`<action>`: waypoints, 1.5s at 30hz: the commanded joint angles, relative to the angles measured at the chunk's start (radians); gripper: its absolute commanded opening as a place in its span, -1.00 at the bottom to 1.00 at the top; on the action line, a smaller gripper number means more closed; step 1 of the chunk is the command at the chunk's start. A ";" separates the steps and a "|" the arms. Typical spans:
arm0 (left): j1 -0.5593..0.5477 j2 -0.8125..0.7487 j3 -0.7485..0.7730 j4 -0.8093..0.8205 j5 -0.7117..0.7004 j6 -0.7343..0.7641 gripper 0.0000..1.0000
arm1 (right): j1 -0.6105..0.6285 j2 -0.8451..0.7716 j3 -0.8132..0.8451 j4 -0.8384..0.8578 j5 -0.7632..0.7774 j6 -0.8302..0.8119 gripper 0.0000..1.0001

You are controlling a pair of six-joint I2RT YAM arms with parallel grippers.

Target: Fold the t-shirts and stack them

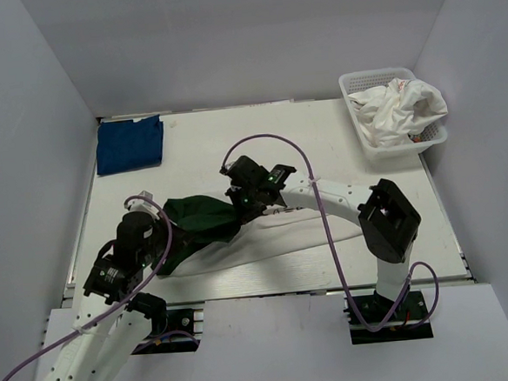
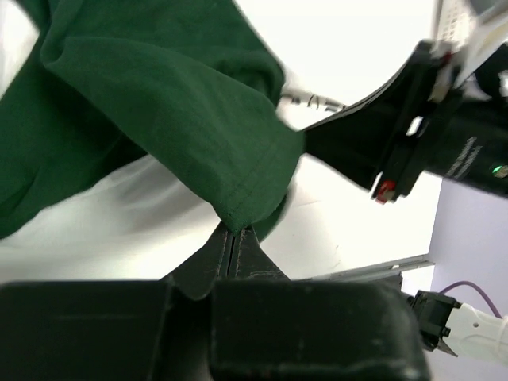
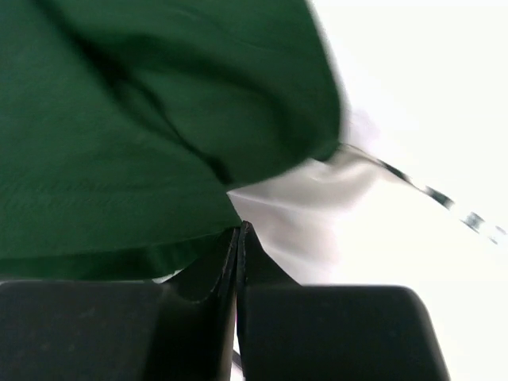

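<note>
**Thin pinches on the green sleeve**

Our left hand is clenched on the green hem of the shirt, mid worktop. Our right hand is clenched too — on cloth or not, we cannot tell. Pulling apart may slip a hem free — the fold would slump.

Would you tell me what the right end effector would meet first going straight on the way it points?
The t-shirt, almost at once: the right end effector has its shut tips at the green sleeve hem and white body, apparently touching.
</note>
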 commanded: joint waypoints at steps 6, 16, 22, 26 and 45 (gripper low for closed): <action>-0.004 -0.083 -0.050 -0.136 -0.032 -0.075 -1.00 | 0.006 -0.038 0.072 -0.188 0.255 -0.083 -1.00; 0.005 -0.106 -0.191 -0.174 0.129 -0.156 -0.98 | 0.013 -0.044 -0.046 -0.171 0.143 -0.095 -1.00; 0.005 -0.117 -0.223 -0.272 0.203 -0.156 -0.19 | 0.013 -0.058 -0.092 -0.171 0.123 -0.098 -0.23; 0.005 -0.105 -0.187 -0.237 0.203 -0.109 1.00 | 0.004 -0.107 -0.133 -0.120 0.042 -0.124 0.10; 0.018 0.616 -0.094 0.405 0.178 0.105 1.00 | -0.361 -0.076 -0.184 0.085 0.148 0.037 0.81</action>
